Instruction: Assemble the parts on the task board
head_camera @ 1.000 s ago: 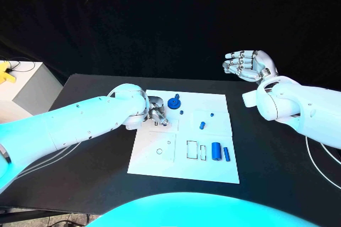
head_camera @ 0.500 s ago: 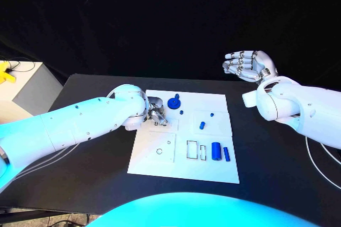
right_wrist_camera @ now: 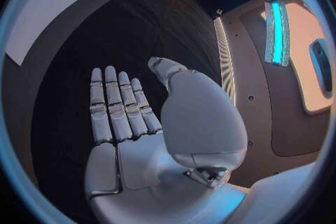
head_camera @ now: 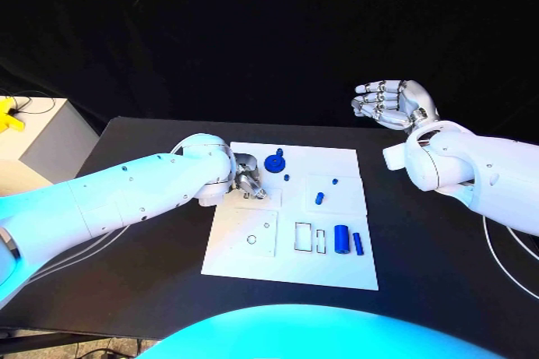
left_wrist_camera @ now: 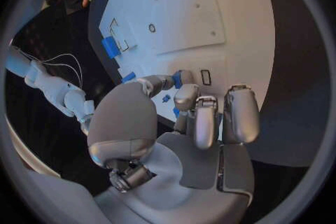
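White task board (head_camera: pixel 337 269) sits mid-table on the black table (head_camera: pixel 438 258), and nearest the robot a fat blue cylinder (head_camera: pixel 341 237) lies beside a thinner blue pin (head_camera: pixel 358 244), both next to two rectangular slots. Further up, a small blue peg (head_camera: pixel 320 197) lies near an even smaller one on the board. Beyond that, the left hand (head_camera: pixel 248 177) is down over the board's far left part, fingers curled downward beside a round blue gear (head_camera: pixel 274 166); whether it pinches anything, I cannot tell. Farthest back, the right hand (head_camera: pixel 389 102) hangs above the table's far edge, well clear of the board, palm open, fingers side by side, holding nothing.
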Tool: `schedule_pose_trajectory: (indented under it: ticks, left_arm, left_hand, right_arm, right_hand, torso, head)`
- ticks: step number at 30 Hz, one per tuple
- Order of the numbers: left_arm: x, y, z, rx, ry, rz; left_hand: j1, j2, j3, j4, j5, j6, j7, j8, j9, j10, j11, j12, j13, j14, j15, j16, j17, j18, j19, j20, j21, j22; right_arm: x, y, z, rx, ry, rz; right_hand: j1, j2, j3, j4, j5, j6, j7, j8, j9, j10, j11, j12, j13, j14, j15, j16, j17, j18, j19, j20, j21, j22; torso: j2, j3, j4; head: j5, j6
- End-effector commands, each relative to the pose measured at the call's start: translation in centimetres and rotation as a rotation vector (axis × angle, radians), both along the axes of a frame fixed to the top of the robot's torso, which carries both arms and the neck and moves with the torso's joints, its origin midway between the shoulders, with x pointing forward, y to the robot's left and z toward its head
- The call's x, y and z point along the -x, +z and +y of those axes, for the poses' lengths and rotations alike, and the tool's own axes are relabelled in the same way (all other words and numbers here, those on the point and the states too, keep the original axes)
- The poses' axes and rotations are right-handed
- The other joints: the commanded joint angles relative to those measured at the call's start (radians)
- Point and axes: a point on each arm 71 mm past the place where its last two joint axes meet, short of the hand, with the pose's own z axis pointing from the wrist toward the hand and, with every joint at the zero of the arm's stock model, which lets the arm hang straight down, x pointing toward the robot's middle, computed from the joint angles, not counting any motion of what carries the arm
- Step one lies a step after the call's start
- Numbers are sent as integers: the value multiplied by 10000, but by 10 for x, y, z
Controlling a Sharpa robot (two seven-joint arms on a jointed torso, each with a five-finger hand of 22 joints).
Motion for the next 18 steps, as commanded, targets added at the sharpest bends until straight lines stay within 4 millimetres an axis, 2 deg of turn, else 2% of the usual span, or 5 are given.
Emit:
schedule_pose_trajectory:
  ticks: [1, 9, 18]
  left_arm:
    - [2, -5, -1, -53, 47, 402]
    - [0, -7, -3, 6, 122, 498]
    - [-1, -8, -2, 32, 204, 489]
  left_hand:
    - [-226, -20, 1521, -1573, -99, 69, -106, -18, 0, 101, -16, 21, 3, 1018, -53, 22, 2567, -133, 45, -10, -14, -24]
    - [-551, -91, 533, -983, -229, 127, -190, -88, -32, 79, -72, -35, -3, 1012, -103, 8, 2545, -130, 44, -57, -59, -50]
    - [-644, -202, -442, -517, -389, 225, -219, -178, -97, 42, -92, -67, 0, 1007, -125, 0, 2531, -128, 48, -84, -91, -67]
  right_arm:
    - [1, 0, 2, -9, 191, -27]
    - [1, 0, 2, -13, 209, -16]
    - [1, 0, 2, -14, 221, 3]
  right_hand:
    - [-98, 31, -34, -31, 31, 84, 756, -58, -8, 37, 11, -34, -10, -52, 26, -29, -9, 52, 16, 12, -20, -9]
    - [-98, 31, -34, -31, 31, 84, 756, -58, -8, 37, 11, -34, -10, -52, 26, -29, -9, 52, 16, 12, -20, -9]
    - [-112, 43, -40, -29, 34, 87, 759, -64, -14, 44, 13, -54, -10, -58, 29, -31, -28, 51, 10, 14, -21, -21]
  torso:
    - [-5, 11, -1]
    - [-3, 6, -11]
    - [-6, -4, 7]
  head:
    - [-4, 2]
    - [-37, 2]
    - [-74, 2]
